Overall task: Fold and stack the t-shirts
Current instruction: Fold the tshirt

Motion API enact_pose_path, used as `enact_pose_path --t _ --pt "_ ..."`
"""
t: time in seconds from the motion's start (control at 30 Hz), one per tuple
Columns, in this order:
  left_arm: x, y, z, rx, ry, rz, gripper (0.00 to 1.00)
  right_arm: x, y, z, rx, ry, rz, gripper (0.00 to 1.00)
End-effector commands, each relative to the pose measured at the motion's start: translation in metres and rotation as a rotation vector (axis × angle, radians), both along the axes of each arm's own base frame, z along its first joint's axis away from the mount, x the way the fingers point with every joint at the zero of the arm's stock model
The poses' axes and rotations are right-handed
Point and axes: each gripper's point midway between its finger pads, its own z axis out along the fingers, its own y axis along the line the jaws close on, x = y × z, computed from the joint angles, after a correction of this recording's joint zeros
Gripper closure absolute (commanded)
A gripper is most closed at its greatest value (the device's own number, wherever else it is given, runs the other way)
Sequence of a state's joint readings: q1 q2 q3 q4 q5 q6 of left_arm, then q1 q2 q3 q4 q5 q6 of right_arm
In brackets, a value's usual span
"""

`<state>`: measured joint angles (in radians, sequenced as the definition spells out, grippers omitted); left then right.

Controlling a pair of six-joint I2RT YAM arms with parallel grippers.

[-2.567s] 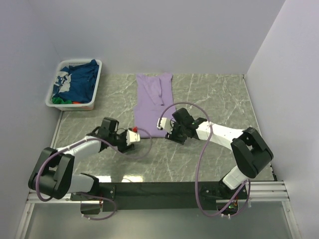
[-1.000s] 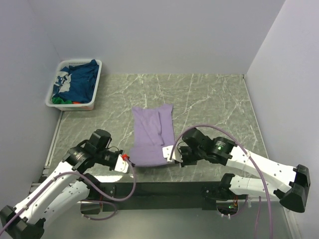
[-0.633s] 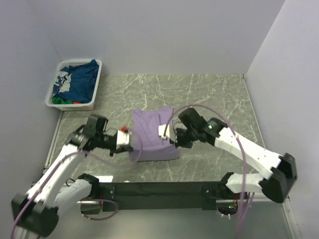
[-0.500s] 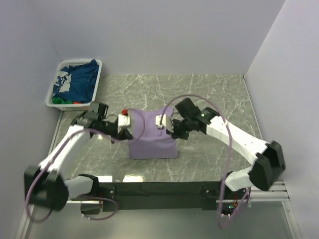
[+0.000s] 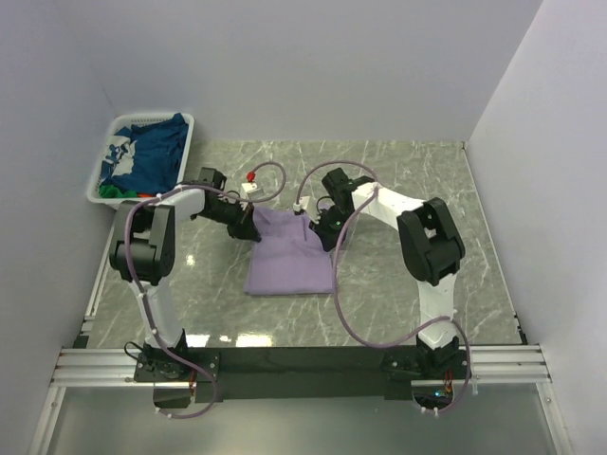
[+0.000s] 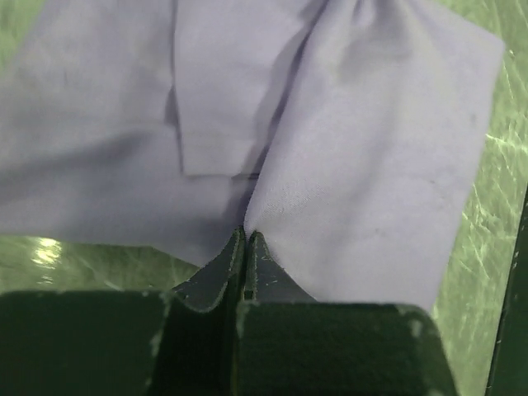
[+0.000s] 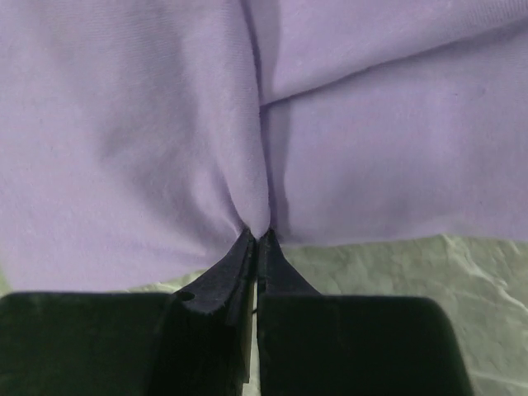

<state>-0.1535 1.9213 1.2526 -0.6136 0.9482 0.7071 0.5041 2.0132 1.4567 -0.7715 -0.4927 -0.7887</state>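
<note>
- Folding the lavender t-shirt [image 5: 289,263] on the desk [image 5: 408,190]; left fingers [image 6: 229,262] and right fingers [image 7: 233,266] grip its cloth;
- next, probably: lay it flat, then release.

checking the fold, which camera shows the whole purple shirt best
The top view: it takes in the whole purple shirt, folded into a rough rectangle on the table. The left wrist view shows only overlapping layers near one edge; the right wrist view only a puckered bit of edge.

Bare marble table [image 5: 417,190] lies right of and before the lavender t-shirt [image 5: 289,261]. The white basket [image 5: 186,154] blocks the far-left corner, the left arm [image 5: 152,246] bent in front of it.
</note>
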Motion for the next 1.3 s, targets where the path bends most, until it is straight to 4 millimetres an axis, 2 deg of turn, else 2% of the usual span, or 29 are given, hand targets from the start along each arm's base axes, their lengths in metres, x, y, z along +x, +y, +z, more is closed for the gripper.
enact_pose_path --t 0.0,0.07,0.13,0.17,0.23,0.27,0.3,0.37,0.4,0.43,0.47,0.5,0.53,0.57,0.6,0.63,0.67,0.7,0.73,0.8,0.93,1.0,1.03,1.1,1.27 --pt "0.006 -0.001 -0.001 -0.009 0.098 0.076 0.98 0.000 0.012 0.012 0.038 0.060 -0.040 1.00" --pt "-0.004 0.000 -0.005 -0.004 0.147 0.088 0.98 -0.012 0.010 0.009 0.037 0.107 -0.059 1.00" --pt "-0.025 0.002 -0.009 -0.004 0.192 0.090 0.98 -0.023 0.012 0.010 0.054 0.140 -0.070 1.00" --pt "-0.031 0.003 -0.010 -0.003 0.200 0.096 0.98 -0.037 0.011 0.008 0.051 0.169 -0.079 1.00" --pt "-0.054 0.005 -0.011 -0.005 0.233 0.100 0.98 -0.052 0.013 0.008 0.063 0.189 -0.076 1.00" --pt "-0.061 0.006 -0.011 -0.005 0.245 0.100 0.98 -0.069 0.011 0.008 0.059 0.213 -0.082 1.00" --pt "-0.074 0.007 -0.010 -0.006 0.261 0.097 0.98 -0.075 0.013 0.009 0.070 0.211 -0.081 1.00" --pt "-0.078 0.009 -0.004 0.002 0.224 0.078 0.98 -0.093 0.013 0.013 0.078 0.236 -0.089 1.00" --pt "-0.081 0.009 0.005 0.000 0.209 0.070 0.97 -0.096 0.012 0.015 0.078 0.245 -0.099 0.95" --pt "-0.083 0.009 0.007 0.000 0.194 0.060 0.87 -0.097 0.011 0.019 0.080 0.254 -0.109 0.88" --pt "-0.085 0.010 0.011 -0.001 0.182 0.055 0.79 -0.092 0.013 0.027 0.089 0.243 -0.113 0.80" --pt "-0.091 0.013 0.017 0.002 0.176 0.048 0.68 -0.091 0.006 0.033 0.077 0.266 -0.131 0.74" --pt "-0.091 0.015 0.021 0.004 0.122 0.016 0.61 -0.077 0.010 0.048 0.106 0.242 -0.143 0.63" --pt "-0.090 0.018 0.026 0.011 0.086 0.003 0.59 -0.073 0.012 0.060 0.141 0.258 -0.154 0.57" --pt "-0.087 0.020 0.038 0.007 0.022 -0.004 0.58 -0.062 0.005 0.070 0.164 0.266 -0.193 0.51" --pt "-0.084 0.022 0.044 0.009 -0.049 -0.032 0.56 -0.049 0.012 0.086 0.206 0.255 -0.216 0.50" --pt "-0.082 0.022 0.050 0.010 -0.103 -0.053 0.54 -0.044 0.017 0.094 0.239 0.271 -0.228 0.50" --pt "-0.081 0.021 0.061 0.005 -0.176 -0.079 0.52 -0.036 0.021 0.100 0.259 0.273 -0.246 0.50" --pt "-0.074 0.019 0.066 0.007 -0.259 -0.106 0.48 -0.025 0.030 0.104 0.276 0.286 -0.272 0.51" --pt "-0.073 0.008 0.071 0.024 -0.332 -0.163 0.45 -0.010 0.042 0.107 0.311 0.304 -0.299 0.53" --pt "-0.073 -0.019 0.062 0.075 -0.400 -0.311 0.43 0.026 0.070 0.097 0.359 0.346 -0.384 0.59" --pt "-0.075 -0.036 0.055 0.085 -0.407 -0.370 0.42 0.035 0.080 0.092 0.372 0.349 -0.385 0.60" --pt "-0.075 -0.039 0.051 0.099 -0.419 -0.395 0.38 0.040 0.083 0.082 0.364 0.365 -0.396 0.60" --pt "-0.075 -0.051 0.042 0.105 -0.431 -0.419 0.38 0.041 0.089 0.072 0.354 0.378 -0.398 0.59" --pt "-0.076 -0.065 0.028 0.119 -0.414 -0.457 0.38 0.041 0.097 0.036 0.310 0.417 -0.428 0.52"
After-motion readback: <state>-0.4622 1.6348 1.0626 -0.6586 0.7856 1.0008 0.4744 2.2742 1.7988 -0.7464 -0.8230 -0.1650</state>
